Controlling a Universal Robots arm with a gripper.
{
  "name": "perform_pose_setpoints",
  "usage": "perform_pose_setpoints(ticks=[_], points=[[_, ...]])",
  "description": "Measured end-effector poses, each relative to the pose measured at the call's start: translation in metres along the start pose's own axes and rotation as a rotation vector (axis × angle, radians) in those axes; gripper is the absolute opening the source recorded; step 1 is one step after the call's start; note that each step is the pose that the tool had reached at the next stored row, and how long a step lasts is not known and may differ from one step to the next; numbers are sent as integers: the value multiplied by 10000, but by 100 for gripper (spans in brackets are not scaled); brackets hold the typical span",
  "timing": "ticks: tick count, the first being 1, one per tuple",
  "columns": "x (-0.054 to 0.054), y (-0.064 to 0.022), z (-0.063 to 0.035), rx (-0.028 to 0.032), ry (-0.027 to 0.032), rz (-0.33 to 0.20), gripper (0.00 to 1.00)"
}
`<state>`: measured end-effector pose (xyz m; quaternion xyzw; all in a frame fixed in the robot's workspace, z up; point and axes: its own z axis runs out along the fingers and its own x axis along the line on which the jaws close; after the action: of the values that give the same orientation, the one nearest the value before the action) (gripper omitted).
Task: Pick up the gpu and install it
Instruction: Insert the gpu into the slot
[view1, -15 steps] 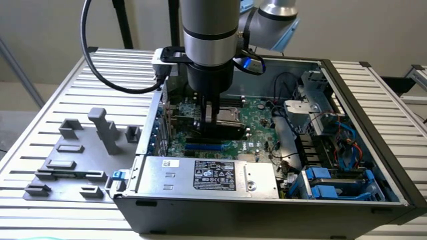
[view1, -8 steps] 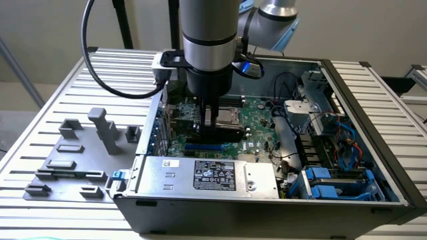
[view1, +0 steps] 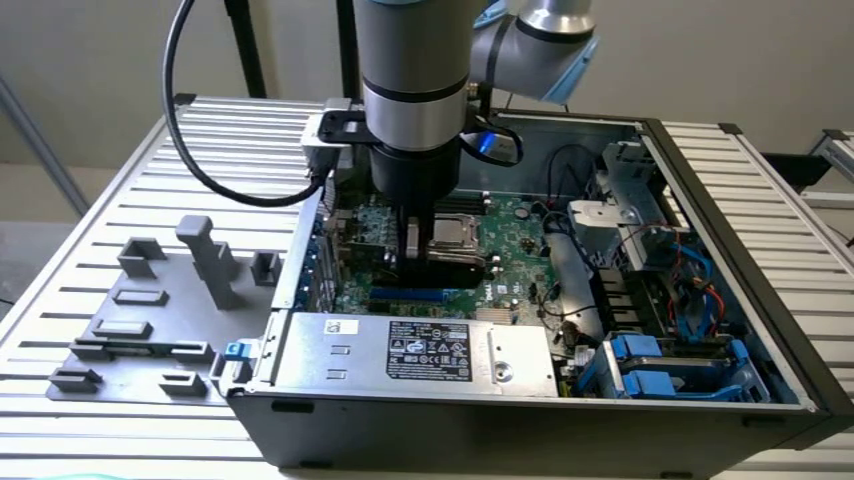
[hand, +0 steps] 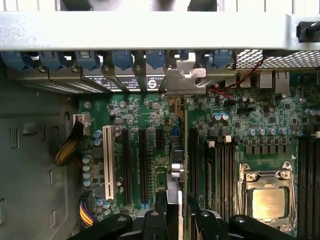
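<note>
On the exterior view's left, a grey holder tray (view1: 134, 345) lies on the slatted table (view1: 120, 180), its stands bare. Right of it sits the open computer case (view1: 534, 430), with the silver power supply (view1: 414, 350) along its near side. The arm reaches straight down into the case, and the gripper (view1: 430, 255) hangs low over the green circuit board (view1: 514, 240).

In the wrist view the gripper's fingers (hand: 205, 222) are closed on the graphics card (hand: 184, 150), one on each flat face. The card stands on edge over the long slots, and its metal bracket (hand: 184, 82) meets the case's back wall beside the blue clips (hand: 122, 59). Whether its lower edge is home in a slot cannot be told.

The card looks light, thin and stiff, but probably fragile: small parts on its faces and bare contacts below. Its upper edge seems the safest hold. On the far right of the exterior view are blue drive holders (view1: 667, 375).
</note>
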<state>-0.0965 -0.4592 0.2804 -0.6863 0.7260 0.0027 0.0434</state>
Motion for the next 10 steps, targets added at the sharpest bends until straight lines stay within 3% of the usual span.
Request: perform_pose_setpoints(ticks=[10], points=[[6,29,67,0,6,-1,26]])
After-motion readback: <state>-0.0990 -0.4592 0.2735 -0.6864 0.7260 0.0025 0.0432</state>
